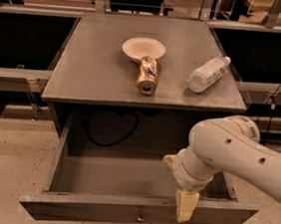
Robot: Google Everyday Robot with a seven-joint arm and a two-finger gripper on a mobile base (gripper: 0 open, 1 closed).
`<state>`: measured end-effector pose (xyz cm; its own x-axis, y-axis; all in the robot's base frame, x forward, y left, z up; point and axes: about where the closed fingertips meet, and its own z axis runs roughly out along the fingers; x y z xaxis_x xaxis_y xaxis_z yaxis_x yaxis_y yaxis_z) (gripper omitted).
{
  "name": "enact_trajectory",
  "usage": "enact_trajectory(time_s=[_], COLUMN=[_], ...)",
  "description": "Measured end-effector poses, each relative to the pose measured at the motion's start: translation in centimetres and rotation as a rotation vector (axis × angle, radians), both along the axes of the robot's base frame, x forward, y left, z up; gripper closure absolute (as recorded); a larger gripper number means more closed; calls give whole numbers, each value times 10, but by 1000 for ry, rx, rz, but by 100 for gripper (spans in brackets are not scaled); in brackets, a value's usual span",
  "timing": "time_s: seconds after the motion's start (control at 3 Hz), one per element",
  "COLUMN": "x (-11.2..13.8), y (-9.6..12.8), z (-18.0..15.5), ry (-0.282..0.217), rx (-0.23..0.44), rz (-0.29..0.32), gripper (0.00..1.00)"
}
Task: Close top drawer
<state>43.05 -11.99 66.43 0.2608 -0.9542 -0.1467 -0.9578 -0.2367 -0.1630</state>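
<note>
1. Position of the task's thing: the top drawer (135, 209) is pulled far out of the grey cabinet towards the camera. Its front panel lies along the bottom edge of the view, with a small metal knob (141, 217) at the centre.
2. Inside the drawer only the bare grey bottom and side walls show. The right part of the inside is hidden behind the arm (236, 154).
3. The gripper (185, 209) hangs at the front edge of the drawer, right of the knob. Its cream tip points down across the top edge of the front panel. I cannot tell whether it is open or closed, or whether it touches the panel. I see nothing held in it.
4. The white arm enters from the right edge of the view.
5. A dark cable (110, 133) makes a loop in the cabinet hollow behind the drawer.
6. On the cabinet top (94, 74) a white paper bowl (143, 49) stands upright near the middle of the far edge. Its inside shows plain white.
7. A can (147, 74) lies on its side just in front of the bowl, touching the rim, with one end towards the front edge.
8. A plastic bottle (207, 74) lies on its side near the right edge, apart from the can, with its cap towards the far right corner.
</note>
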Motion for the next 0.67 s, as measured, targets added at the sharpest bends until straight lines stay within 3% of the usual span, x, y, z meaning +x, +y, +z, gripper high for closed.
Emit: enact_trajectory(time_s=[0.67], x=[0], y=[0], z=[0], ry=[0], rx=[0], rz=[0], gripper=[58])
